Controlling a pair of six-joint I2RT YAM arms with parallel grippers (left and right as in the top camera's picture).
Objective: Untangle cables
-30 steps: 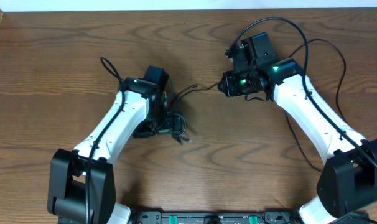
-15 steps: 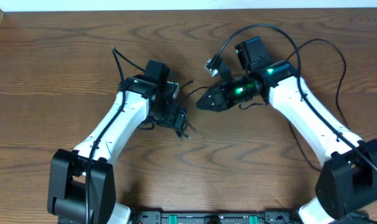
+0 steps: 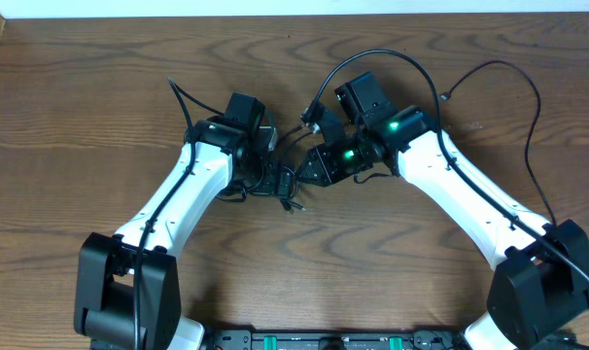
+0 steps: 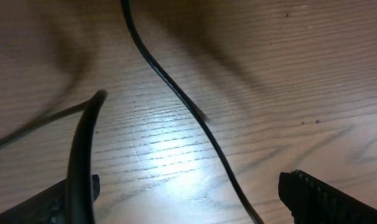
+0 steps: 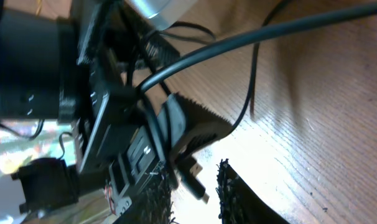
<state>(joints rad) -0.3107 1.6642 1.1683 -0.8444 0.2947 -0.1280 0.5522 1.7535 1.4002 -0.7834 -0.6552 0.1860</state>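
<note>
The cables hang in a small black tangle around my left gripper, above the wooden table, between my two arms. One cord arcs up and right from a plug end. My left gripper is in the tangle's left side, open wide. In the left wrist view a thin black cord runs above the wood between its fingertips. My right gripper points left at the tangle. Its jaws stand narrowly apart with nothing between them, and a small plug end is beyond them.
A thicker black wire loops over the table at the right and runs down to the right arm's base. In the right wrist view the left arm's wrist fills the left side, very close. The table's far edge meets a white wall.
My right gripper has swung left and down to the tangle. The left gripper has shifted slightly and stays open.
</note>
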